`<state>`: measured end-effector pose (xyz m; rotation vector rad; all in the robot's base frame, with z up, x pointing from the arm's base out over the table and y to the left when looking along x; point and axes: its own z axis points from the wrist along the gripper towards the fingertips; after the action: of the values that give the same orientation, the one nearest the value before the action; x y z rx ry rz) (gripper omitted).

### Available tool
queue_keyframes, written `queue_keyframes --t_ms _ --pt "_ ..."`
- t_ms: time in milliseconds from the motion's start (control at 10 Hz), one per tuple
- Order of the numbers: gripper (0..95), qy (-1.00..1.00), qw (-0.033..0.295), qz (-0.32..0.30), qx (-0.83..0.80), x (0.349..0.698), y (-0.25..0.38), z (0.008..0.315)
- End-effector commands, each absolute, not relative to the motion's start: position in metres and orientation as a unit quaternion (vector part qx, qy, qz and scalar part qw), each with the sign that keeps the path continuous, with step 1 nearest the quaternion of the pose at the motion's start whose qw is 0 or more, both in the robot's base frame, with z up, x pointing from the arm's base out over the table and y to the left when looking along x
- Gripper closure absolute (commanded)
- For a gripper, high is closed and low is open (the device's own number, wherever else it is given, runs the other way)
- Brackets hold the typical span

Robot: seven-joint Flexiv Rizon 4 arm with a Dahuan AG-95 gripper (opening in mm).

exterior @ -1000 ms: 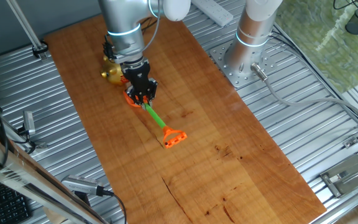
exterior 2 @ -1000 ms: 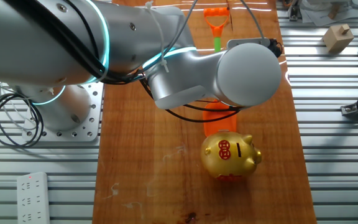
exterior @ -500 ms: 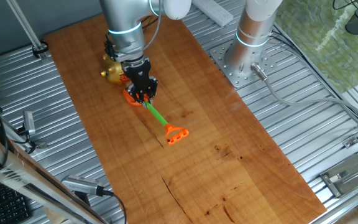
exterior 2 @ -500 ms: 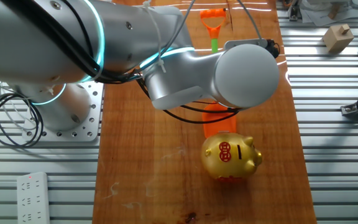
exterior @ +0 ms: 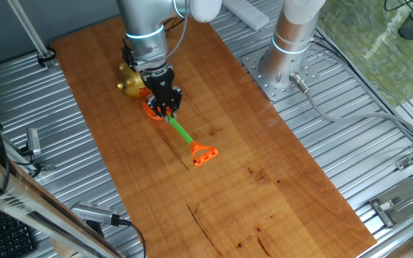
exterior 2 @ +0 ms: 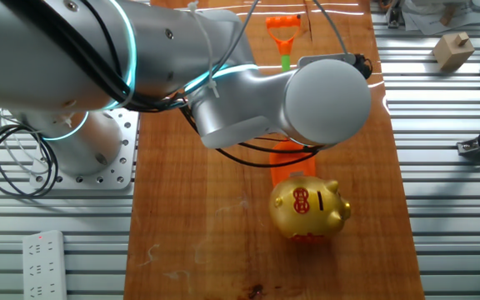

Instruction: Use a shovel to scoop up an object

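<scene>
We saw gripper pinching shovel shaft near blade; blade lay beside piggy bank on table. Block seen off the table.

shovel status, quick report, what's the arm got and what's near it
Gripper shut on shovel near the blade end. Blade by the gold piggy bank. Block visible off the table.

We see the shovel lying across the wooden table, a long plastic toy with a thin green shaft. Its orange scoop blade sits just beside the gold piggy bank, partly hidden from us, and its orange loop end points away from the bank toward the table's middle. We can find a small block in one view, off the table.
</scene>
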<state>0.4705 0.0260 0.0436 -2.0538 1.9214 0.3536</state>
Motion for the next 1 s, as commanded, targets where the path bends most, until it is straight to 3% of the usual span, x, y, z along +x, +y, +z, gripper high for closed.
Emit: queue_keyframes --t_ms 100,1000 --pt "95.0 0.673 0.149 0.121 -0.714 0.471 0.026 0.043" --pt "95.0 0.698 0.119 0.112 -0.697 0.494 0.061 0.048"
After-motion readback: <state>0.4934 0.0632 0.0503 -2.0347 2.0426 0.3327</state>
